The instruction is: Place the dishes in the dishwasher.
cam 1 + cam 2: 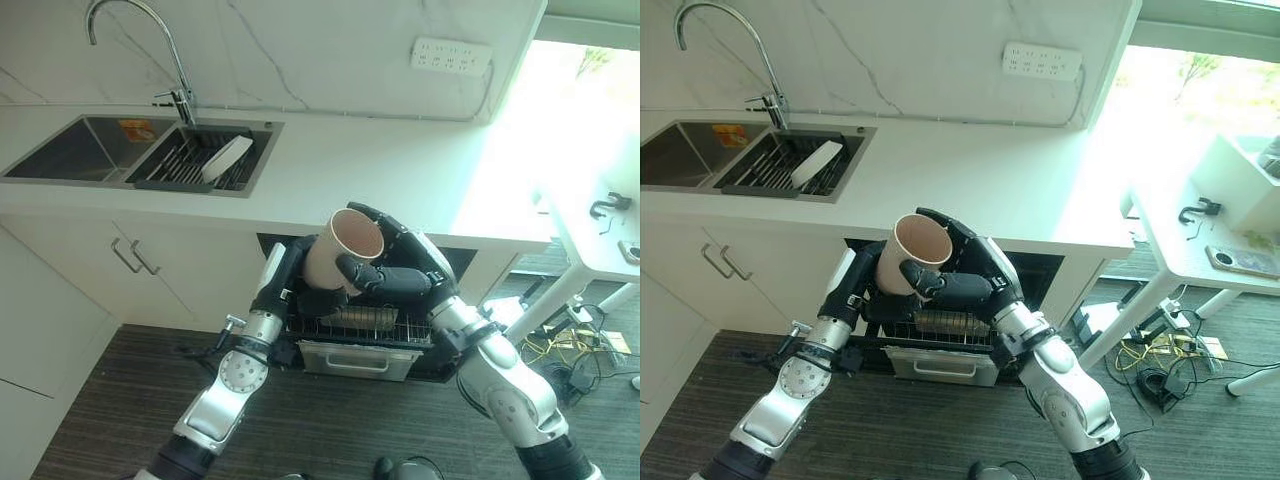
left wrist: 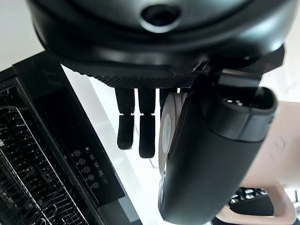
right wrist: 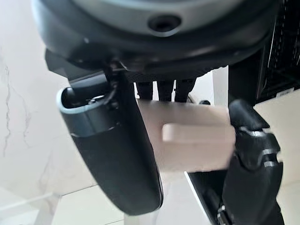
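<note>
**One cup between two hands above the open dishwasher**

We count one beige cup (image 1: 343, 250), tilted with its open mouth facing up and toward the camera, raised in front of the counter edge and above the pulled-out dishwasher rack (image 1: 360, 325); both hands are on it. Our right hand (image 1: 392, 272) wraps it from the right, thumb across the front of the cup and fingers curled over its far side, but that hand is still closing and not yet grasping the cup; the right wrist view shows the cup's handle (image 3: 197, 132) between thumb and fingers. Our left hand (image 1: 280, 282) sits against the cup's left side; in its own wrist view its fingers (image 2: 146, 136) hang fairly straight beside the cup's base, and we cannot tell whether they grip or merely rest there.

We count one white plate (image 1: 226, 158) leaning in the drying rack (image 1: 180, 160) set in the sink (image 1: 60, 150); one tap (image 1: 150, 45) stands behind it; one socket strip (image 1: 451, 54) is on the wall.

The dishwasher (image 1: 355, 355) is largely covered by the arms; something lies in its rack, too dark to identify; the cup's lower body is hidden behind the hands.
</note>
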Available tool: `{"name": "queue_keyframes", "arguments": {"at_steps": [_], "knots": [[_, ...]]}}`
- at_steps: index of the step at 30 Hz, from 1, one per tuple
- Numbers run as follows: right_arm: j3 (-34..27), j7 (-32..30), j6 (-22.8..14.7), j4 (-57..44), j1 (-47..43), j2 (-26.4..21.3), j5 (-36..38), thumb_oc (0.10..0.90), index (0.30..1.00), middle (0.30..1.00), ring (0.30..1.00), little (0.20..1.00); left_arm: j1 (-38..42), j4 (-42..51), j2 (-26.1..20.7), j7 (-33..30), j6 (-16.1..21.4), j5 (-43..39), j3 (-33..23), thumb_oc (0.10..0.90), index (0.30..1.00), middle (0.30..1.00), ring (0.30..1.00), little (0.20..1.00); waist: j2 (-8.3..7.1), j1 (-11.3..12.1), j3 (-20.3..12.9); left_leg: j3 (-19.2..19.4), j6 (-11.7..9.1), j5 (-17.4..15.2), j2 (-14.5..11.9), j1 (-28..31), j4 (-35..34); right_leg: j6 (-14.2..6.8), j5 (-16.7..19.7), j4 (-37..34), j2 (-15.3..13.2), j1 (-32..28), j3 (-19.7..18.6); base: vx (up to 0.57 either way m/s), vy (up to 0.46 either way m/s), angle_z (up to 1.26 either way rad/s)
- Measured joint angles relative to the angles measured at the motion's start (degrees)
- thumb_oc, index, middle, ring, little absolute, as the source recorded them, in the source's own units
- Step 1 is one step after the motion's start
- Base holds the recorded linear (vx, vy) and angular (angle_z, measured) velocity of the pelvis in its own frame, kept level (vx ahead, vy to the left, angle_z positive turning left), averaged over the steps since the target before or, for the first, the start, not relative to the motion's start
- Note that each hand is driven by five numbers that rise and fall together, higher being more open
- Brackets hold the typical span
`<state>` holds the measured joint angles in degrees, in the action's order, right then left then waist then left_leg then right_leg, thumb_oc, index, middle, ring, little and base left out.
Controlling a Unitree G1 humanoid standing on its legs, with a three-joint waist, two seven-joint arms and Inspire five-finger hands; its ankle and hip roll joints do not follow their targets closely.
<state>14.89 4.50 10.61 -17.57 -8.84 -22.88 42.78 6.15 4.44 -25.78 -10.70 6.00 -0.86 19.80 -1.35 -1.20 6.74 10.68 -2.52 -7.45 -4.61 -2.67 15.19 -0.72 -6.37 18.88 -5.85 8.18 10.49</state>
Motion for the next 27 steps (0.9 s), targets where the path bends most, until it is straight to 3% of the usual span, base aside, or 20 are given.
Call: {"name": "queue_keyframes", "arguments": {"at_steps": [6, 13, 14, 15, 23, 27], "knots": [[-0.2, 0.19, 2.49, 0.0, -0.8, -0.37, 0.0, 0.4, 0.3, 0.3, 0.3, 0.3, -0.64, -0.03, -0.32, 0.05, -0.49, 0.0, -0.06, 0.4, 0.3, 0.3, 0.3, 0.3, -0.14, 0.06, -0.1, 0.01, -0.04, 0.03, -0.01, -0.08, 0.05, 0.01, 0.01, 0.1, 0.01, 0.13, -0.01, 0.0, 0.0, 0.0], [-0.2, 0.19, 2.16, 0.01, -0.8, -0.33, -0.09, 0.4, 0.3, 0.3, 0.3, 0.3, -0.63, -0.05, -0.16, 0.06, -0.57, -0.01, -0.06, 0.4, 0.3, 0.3, 0.3, 0.3, -0.14, 0.08, -0.1, 0.01, -0.03, 0.03, -0.01, -0.06, 0.02, 0.01, 0.01, 0.1, 0.01, 0.12, -0.02, 0.0, 0.0, 0.0], [-0.2, 0.18, 2.1, 0.02, -0.8, -0.34, -0.09, 0.4, 0.3, 0.3, 0.3, 0.3, -0.63, -0.05, -0.14, 0.11, -0.65, -0.08, -0.06, 0.522, 0.484, 0.484, 0.484, 0.484, -0.14, 0.09, -0.1, 0.01, -0.03, 0.02, -0.01, -0.06, 0.02, 0.01, 0.01, 0.09, 0.01, 0.11, -0.02, 0.0, 0.0, 0.0], [-0.2, 0.13, 2.04, 0.02, -0.79, -0.03, -0.1, 0.4, 0.3, 0.3, 0.3, 0.3, -0.63, -0.05, -0.12, 0.15, -0.73, -0.14, -0.06, 0.8, 0.9, 0.9, 0.9, 0.9, -0.14, 0.07, -0.1, 0.01, -0.03, 0.02, -0.01, -0.06, 0.01, 0.01, 0.01, 0.08, 0.01, 0.11, -0.02, 0.0, 0.0, 0.0], [-1.46, -0.76, 0.09, 0.01, 0.27, -0.17, -1.07, 0.4, 0.3, 0.3, 0.3, 0.3, -0.98, -0.62, -0.02, 1.46, -0.87, -0.73, -0.03, 0.8, 0.9, 0.9, 0.9, 0.9, -0.1, -0.09, -0.09, 0.07, -0.03, 0.03, -0.03, -0.02, -0.16, 0.0, -0.01, -0.03, 0.03, 0.15, -0.03, 0.0, 0.0, 0.0], [-4.84, -1.03, -1.69, -0.02, 4.54, -0.33, -1.06, 0.4, 0.3, 0.3, 0.3, 0.3, -4.45, -2.29, 0.1, 1.32, -1.03, -1.12, -4.67, 0.8, 0.9, 0.9, 0.9, 0.9, 0.1, -0.16, -0.08, 0.13, -0.04, 0.04, -0.08, -0.01, -0.41, 0.03, -0.04, -0.21, 0.09, 0.18, -0.04, 0.0, 0.0, 0.0]]}}
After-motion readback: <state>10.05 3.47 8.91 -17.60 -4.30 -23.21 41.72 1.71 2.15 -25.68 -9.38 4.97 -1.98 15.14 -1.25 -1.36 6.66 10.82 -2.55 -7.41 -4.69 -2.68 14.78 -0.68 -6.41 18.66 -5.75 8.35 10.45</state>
